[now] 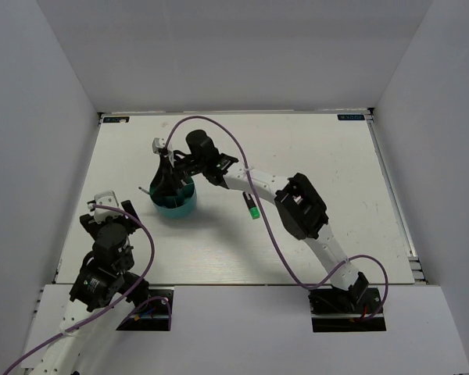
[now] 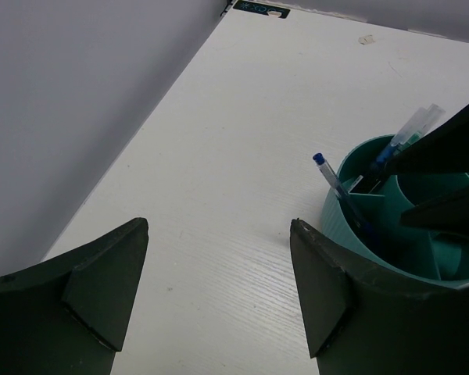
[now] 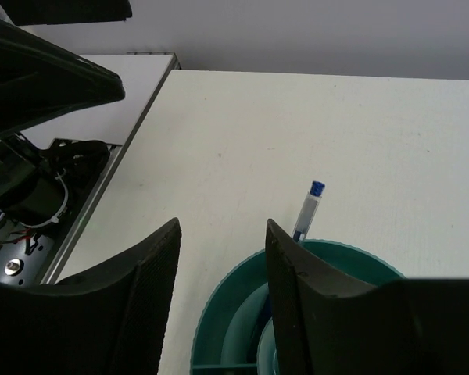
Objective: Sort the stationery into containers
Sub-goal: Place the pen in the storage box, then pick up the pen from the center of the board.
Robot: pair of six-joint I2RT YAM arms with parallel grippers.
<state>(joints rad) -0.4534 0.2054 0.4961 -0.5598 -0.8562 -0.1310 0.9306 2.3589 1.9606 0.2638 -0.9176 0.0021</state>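
The round teal organiser (image 1: 176, 205) stands left of the table's middle. It also shows in the left wrist view (image 2: 352, 211) and the right wrist view (image 3: 234, 312). A blue-capped pen (image 3: 309, 207) leans out of its rim, and clear pens (image 2: 418, 125) stand inside. My right gripper (image 1: 168, 178) hangs open and empty just over the organiser, its fingers (image 2: 445, 152) above the compartments. A black-green highlighter (image 1: 252, 207) lies on the table to the organiser's right. My left gripper (image 2: 219, 234) is open and empty, high over bare table left of the organiser.
White walls close in the table on the left, far and right sides. A small white piece (image 2: 366, 39) lies near the far edge. The right arm (image 1: 297, 205) stretches across the table's middle. Purple cables loop over both arms.
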